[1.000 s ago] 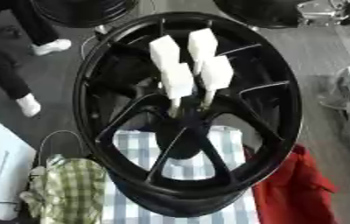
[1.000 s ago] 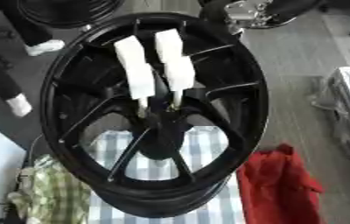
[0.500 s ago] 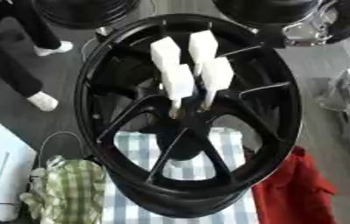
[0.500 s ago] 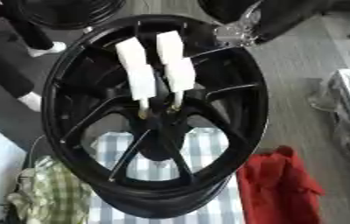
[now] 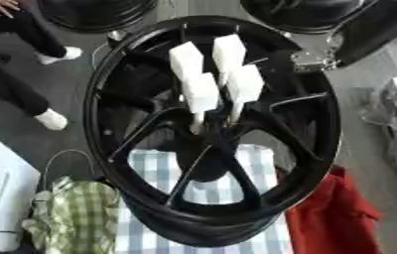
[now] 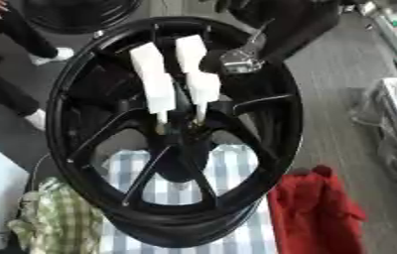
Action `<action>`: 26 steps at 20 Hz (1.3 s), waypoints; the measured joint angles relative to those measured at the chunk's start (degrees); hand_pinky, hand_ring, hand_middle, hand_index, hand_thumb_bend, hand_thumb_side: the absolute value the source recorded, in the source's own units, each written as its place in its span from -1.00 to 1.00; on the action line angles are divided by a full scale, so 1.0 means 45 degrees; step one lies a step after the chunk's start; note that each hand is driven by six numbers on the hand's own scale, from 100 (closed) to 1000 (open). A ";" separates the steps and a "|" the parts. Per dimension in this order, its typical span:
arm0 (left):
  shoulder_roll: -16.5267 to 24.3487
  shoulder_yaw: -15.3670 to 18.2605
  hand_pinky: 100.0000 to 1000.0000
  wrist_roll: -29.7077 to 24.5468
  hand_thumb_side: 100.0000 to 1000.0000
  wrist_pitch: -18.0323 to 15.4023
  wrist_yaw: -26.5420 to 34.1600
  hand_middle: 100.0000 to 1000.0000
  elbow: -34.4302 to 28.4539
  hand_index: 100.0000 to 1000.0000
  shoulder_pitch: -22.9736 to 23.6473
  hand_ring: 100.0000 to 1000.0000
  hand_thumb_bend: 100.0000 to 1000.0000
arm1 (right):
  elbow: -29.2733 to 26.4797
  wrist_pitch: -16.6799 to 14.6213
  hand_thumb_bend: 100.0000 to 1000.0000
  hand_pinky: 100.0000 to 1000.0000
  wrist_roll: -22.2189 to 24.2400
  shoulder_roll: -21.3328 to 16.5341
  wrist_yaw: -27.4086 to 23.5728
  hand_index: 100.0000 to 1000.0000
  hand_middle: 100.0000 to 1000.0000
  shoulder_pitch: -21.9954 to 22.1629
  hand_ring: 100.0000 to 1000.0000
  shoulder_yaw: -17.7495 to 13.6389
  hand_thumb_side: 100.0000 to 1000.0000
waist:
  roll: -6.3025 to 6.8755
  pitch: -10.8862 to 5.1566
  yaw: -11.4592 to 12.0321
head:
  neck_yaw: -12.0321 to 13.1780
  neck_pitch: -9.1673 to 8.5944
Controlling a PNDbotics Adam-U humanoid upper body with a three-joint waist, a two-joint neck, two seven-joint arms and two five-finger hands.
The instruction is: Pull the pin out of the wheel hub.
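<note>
Black wheel hub [image 5: 211,134] flat on checked cloth [image 5: 154,168]. Four white-handled pins [image 5: 200,92] stuck in at its centre. Right hand [image 6: 241,57] (fingers' state impossible to tell) at upper right rim, beside pins.

No readable text, label, brand, number or sign anywhere. Wheel hub [image 5: 211,134] plain black, no marking legible. White blocks [image 5: 215,74] on pins blank. Checked cloth [image 5: 154,168], red cloth [image 5: 332,218] unmarked.
</note>
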 measured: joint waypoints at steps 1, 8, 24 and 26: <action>0.0000 0.0000 0.46 -0.0002 0.47 0.0000 0.0000 0.63 0.0000 0.65 0.0003 0.71 -0.23 | 0.0082 -0.0015 -0.14 0.58 0.0015 0.0061 0.0098 0.70 0.58 0.0021 0.50 0.0057 -0.37 | 0.0000 0.0001 0.0002 | -0.0008 0.0000; -0.0008 -0.0001 0.46 -0.0022 0.47 0.0019 0.0000 0.63 0.0000 0.63 0.0007 0.71 -0.23 | 0.0687 -0.0300 -0.06 0.54 0.0148 0.0410 0.0781 0.70 0.59 0.0156 0.43 0.0315 -0.44 | 0.0011 0.0066 0.0029 | -0.0035 0.0000; -0.0121 -0.0004 0.46 -0.0036 0.48 0.0033 0.0000 0.63 0.0010 0.62 0.0018 0.71 -0.24 | 0.2164 -0.1473 0.00 0.64 0.0463 0.0953 0.1963 0.64 0.60 0.0315 0.64 0.0718 -0.51 | 0.0020 0.0240 0.0108 | -0.0047 0.0000; -0.0121 -0.0004 0.46 -0.0036 0.48 0.0033 0.0000 0.63 0.0024 0.62 0.0019 0.71 -0.24 | 0.2375 -0.1590 0.00 0.64 0.0376 0.1032 0.2116 0.64 0.60 0.0312 0.63 0.0762 -0.51 | 0.0020 0.0265 0.0119 | -0.0049 0.0000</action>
